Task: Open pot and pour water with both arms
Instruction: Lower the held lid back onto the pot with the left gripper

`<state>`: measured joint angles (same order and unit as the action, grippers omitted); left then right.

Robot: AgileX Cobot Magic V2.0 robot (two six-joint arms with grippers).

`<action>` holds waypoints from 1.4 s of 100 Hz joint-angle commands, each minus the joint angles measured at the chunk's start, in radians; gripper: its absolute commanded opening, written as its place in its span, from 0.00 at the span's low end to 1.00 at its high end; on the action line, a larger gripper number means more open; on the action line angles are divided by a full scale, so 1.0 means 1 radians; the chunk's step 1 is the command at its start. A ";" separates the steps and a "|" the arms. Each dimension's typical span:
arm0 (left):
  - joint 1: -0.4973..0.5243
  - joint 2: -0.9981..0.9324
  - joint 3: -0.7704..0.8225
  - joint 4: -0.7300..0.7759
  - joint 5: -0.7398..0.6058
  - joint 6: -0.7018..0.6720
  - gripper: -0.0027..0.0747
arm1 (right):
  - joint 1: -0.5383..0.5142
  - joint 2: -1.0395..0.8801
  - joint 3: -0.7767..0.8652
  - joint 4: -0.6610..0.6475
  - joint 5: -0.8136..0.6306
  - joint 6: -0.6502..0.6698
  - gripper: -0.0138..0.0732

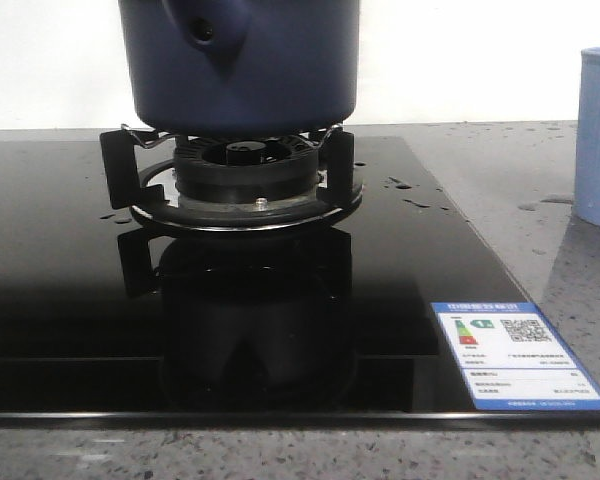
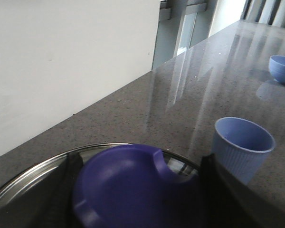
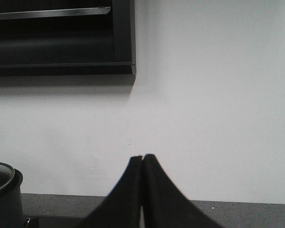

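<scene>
Bench: grey speckled stone, runs far back toward a window in the left wrist view; plain white wall behind, dark shelf high on the wall in the right wrist view. Black glass hob set into the bench, energy label at its near right corner, a few water drops on the glass right of the burner. Pot sits on the burner grate, centre of the hob, handle stub with the hole facing the front camera. Its glass lid with steel rim and blue knob looks still seated, as far as I can judge from the left wrist view; the pot top is cropped out of the front view. Step in hand: opening the pot. Left pincer is right on the knob, dark fingers either side of it; whether they actually clamp it I can't tell, the contact is cropped. Right pincer is fully closed, tips pressed together, holding nothing, up off the bench, pointed at the wall with the pot at the edge of its view. Next call: confirm the grip on the knob, lift the lid straight up, park it clear, then bring the right arm to the handle for the pour. Ribbed pale blue cup stands on the bench right of the hob, apart from the pot. Small blue bowl farther down the bench.
</scene>
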<state>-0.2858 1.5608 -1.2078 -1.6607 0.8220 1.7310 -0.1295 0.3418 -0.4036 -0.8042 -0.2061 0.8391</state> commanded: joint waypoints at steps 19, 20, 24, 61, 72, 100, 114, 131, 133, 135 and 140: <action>-0.004 -0.019 -0.037 -0.124 0.006 -0.010 0.35 | -0.005 0.006 -0.024 0.004 -0.041 0.001 0.08; -0.004 -0.019 -0.037 -0.127 0.006 -0.010 0.35 | -0.005 0.006 -0.024 0.004 -0.041 0.001 0.08; -0.004 -0.017 -0.037 -0.140 0.006 -0.010 0.35 | -0.005 0.006 -0.024 0.004 -0.041 0.001 0.08; -0.004 0.001 -0.037 -0.149 0.006 -0.010 0.35 | -0.005 0.006 -0.024 0.004 -0.041 0.001 0.08; -0.004 0.001 -0.037 -0.149 0.006 0.000 0.41 | -0.005 0.006 -0.024 0.004 -0.041 0.001 0.08; -0.004 -0.018 -0.045 -0.158 -0.006 0.022 0.77 | -0.005 0.006 -0.024 0.004 -0.039 0.001 0.08; 0.002 -0.078 -0.045 -0.159 -0.020 0.022 0.77 | -0.005 0.006 -0.024 0.004 -0.032 0.001 0.08; 0.042 -0.197 -0.041 -0.159 -0.048 0.013 0.63 | -0.003 0.006 -0.024 0.004 0.012 0.001 0.08; 0.050 -0.216 -0.038 -0.159 -0.054 0.011 0.58 | -0.001 0.006 -0.024 0.004 0.014 0.001 0.08; 0.057 -0.230 -0.032 -0.159 -0.063 0.011 0.54 | 0.005 0.006 -0.024 0.004 0.014 0.001 0.08; 0.072 -0.291 -0.013 -0.159 -0.094 0.006 0.45 | 0.020 0.006 -0.024 -0.003 0.012 0.001 0.08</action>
<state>-0.2383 1.3906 -1.2113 -1.7557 0.7423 1.7494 -0.1271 0.3418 -0.3991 -0.8042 -0.1596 0.8410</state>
